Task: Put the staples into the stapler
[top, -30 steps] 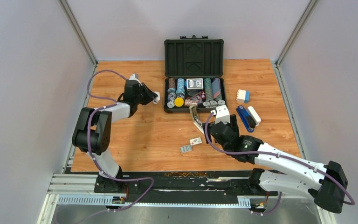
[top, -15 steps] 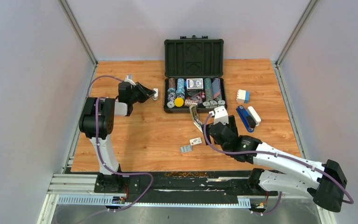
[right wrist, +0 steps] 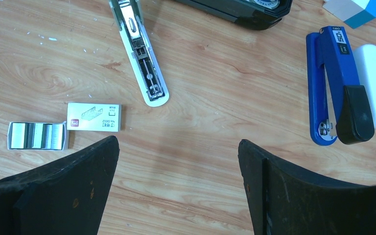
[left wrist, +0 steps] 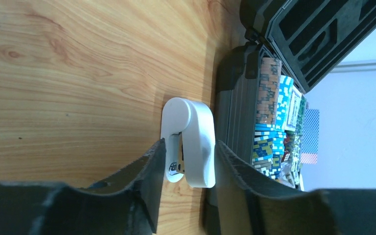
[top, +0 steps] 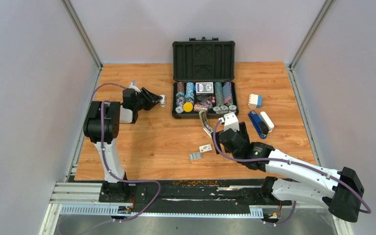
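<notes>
The grey-olive stapler (top: 205,124) lies opened on the table in front of the case, its pale metal channel up (right wrist: 139,54). The white staple sleeve (top: 205,148) (right wrist: 94,117) and the tray of silvery staples (top: 195,156) (right wrist: 37,135) lie apart, left of my right gripper. My right gripper (top: 226,123) (right wrist: 178,147) is open and empty, hovering above bare wood just right of the stapler. My left gripper (top: 152,100) (left wrist: 188,161) is low by the case's left side, its jaws opening around a small white stapler (top: 162,100) (left wrist: 191,142).
An open black case (top: 203,58) of poker chips stands at the back middle. A dark blue stapler (top: 257,123) (right wrist: 335,83) and a white oblong piece (top: 267,121) lie to the right. A white and blue box (top: 255,101) lies behind them.
The left arm's elbow has moved only a little while its gripper stayed by the small white stapler. The right arm has barely moved.
</notes>
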### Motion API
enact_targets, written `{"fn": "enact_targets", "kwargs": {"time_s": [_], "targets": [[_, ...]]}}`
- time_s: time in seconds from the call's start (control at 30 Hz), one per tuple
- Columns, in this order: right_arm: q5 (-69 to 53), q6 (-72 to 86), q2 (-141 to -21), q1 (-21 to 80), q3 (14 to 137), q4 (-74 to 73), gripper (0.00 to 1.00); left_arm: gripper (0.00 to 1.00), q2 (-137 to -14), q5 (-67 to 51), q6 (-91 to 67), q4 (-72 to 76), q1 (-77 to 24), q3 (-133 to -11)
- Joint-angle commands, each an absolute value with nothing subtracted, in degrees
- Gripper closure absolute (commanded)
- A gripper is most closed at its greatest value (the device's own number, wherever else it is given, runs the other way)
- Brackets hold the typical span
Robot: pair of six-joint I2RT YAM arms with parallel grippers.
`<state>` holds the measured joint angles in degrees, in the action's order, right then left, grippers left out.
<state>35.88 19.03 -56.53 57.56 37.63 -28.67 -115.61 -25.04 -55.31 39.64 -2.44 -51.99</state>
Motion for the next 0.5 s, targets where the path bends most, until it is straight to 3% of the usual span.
{"fn": "enact_targets", "kwargs": {"time_s": [0.0,0.27,0.47], "targets": [[34.8,20.0,-56.2,57.4,39.5,-29.5,0.07,0.47,-114.5,-25.6,-55.5,40.6,-1.5,-51.2],[30.8,20.5,-56.9,57.4,41.6,-30.3,0.11,0.17,-105.9,-20.4,-52.2,32.5,-1.0,-49.1],[25.9,21.8,-59.5,57.9,43.6,-30.2,0.16,0.09,-95.5,-11.9,-52.1,18.6,-2.2,-45.7]]}}
